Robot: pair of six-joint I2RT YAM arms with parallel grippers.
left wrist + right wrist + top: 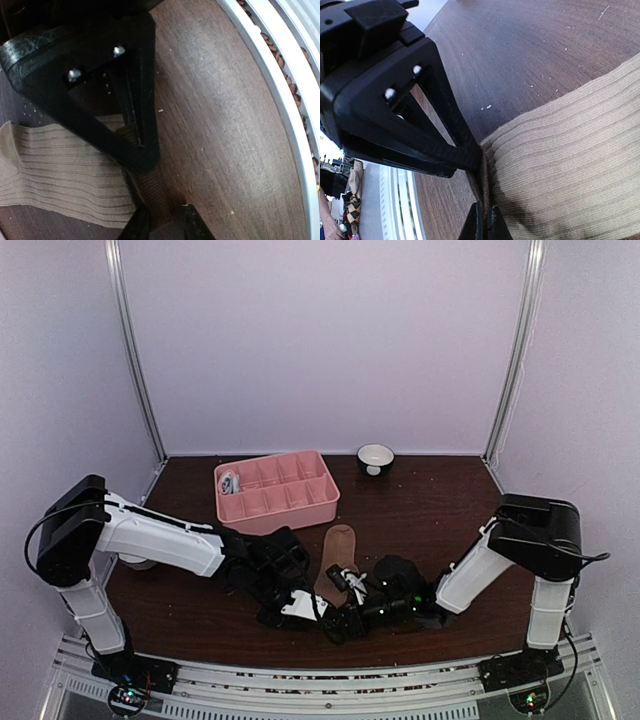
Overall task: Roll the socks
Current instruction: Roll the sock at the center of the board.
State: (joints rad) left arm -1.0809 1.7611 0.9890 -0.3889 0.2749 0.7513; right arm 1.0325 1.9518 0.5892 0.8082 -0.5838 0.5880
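While tan sock (570, 165) lies flat, right hand (481, 187) pinches its edge.

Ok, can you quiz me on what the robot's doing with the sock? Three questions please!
1. Pick one: what does the right gripper pinch?
A. the tan sock
B. a spoon
C. a towel
2. True or false: the tan sock lies inside the pink tray.
3. How many grippers are shut on the tan sock?

Key
1. A. It pinches the sock's edge.
2. False. The sock lies on the table, nearer the arms than the pink tray.
3. One. The left gripper is still part open.
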